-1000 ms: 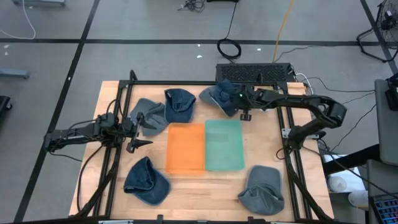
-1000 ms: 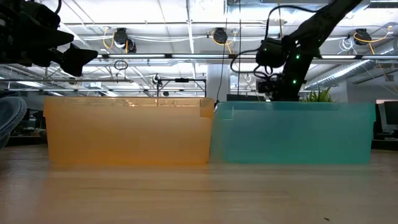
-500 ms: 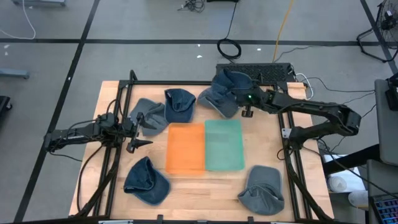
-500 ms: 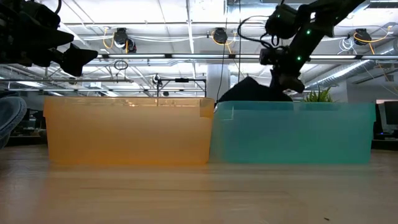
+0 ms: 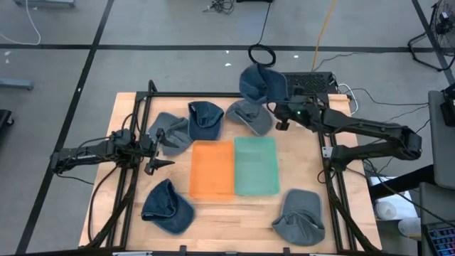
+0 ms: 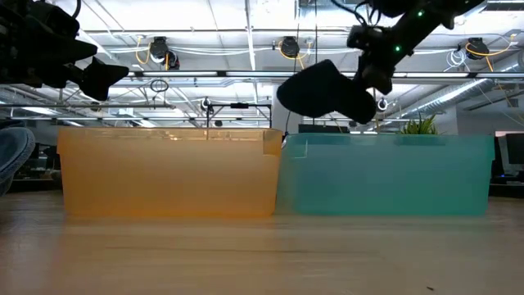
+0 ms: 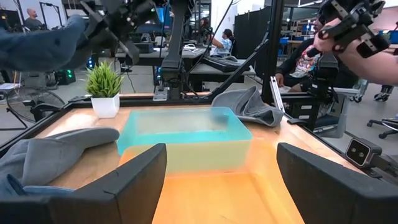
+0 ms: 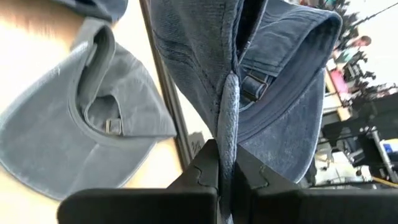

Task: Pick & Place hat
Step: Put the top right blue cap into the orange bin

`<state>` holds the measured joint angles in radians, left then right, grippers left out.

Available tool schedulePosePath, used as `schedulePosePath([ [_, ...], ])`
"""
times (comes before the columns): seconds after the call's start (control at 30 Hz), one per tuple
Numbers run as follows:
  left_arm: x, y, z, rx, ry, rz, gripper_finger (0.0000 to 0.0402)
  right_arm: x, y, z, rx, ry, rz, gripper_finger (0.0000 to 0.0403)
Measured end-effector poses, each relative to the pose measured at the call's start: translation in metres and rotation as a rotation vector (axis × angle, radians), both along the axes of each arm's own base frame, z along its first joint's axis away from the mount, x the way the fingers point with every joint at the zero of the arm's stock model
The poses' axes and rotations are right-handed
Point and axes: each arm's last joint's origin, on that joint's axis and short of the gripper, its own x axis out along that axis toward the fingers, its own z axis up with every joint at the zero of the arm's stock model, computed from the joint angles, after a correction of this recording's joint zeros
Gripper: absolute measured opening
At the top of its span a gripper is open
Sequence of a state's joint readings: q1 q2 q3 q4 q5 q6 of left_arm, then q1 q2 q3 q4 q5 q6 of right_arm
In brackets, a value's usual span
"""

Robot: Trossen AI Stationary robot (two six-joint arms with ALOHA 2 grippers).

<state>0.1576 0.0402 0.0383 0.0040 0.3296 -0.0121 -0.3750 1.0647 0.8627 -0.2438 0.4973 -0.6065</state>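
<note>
A dark blue hat (image 5: 259,84) is up in the air over the table's far edge, with my right gripper (image 5: 277,108) shut on it; in the low view the hat (image 6: 323,90) hangs above the teal bin (image 6: 385,174). Below it a grey hat (image 5: 250,116) lies flat on the table. My left gripper (image 5: 161,150) waits open at the left, level, beside a grey hat (image 5: 169,131); nothing lies between its fingers (image 7: 134,183). My right gripper pinches a bunched fold of the hat's cloth (image 8: 227,118) between its two fingers, next to the back strap's buckle (image 8: 251,84); several layers are caught. The fingers come from the table's right, slanting a little downward. The hat is lifted clear and sticks out beyond the fingertips.
The orange bin (image 5: 212,169) and the teal bin (image 5: 255,165) stand side by side mid-table. More hats lie at the far left (image 5: 205,119), near left (image 5: 167,207) and near right (image 5: 300,217). A black frame (image 5: 213,94) borders the table. People show in the room behind.
My right gripper has risen from the far hats and tipped up nearer to level, staying shut. It has lifted the dark blue hat off the grey hat and clear of the table; the grey hat has stayed where it lay.
</note>
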Motion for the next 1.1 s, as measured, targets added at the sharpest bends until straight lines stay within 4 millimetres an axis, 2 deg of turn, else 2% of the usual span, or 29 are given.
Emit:
schedulePosePath([
  [0.4,0.000,0.000,0.000,0.000,0.000,0.000,0.0310,0.002,0.017,0.022,-0.093,-0.140,0.092,0.0000],
  [0.87,0.000,0.000,0.000,0.000,0.000,0.000,0.0310,0.008,0.037,0.025,-0.101,-0.164,0.192,0.0000],
  [1.1,0.000,0.000,0.000,0.000,0.000,0.000,0.0310,0.010,0.041,0.025,-0.009,-0.233,0.259,0.0000],
])
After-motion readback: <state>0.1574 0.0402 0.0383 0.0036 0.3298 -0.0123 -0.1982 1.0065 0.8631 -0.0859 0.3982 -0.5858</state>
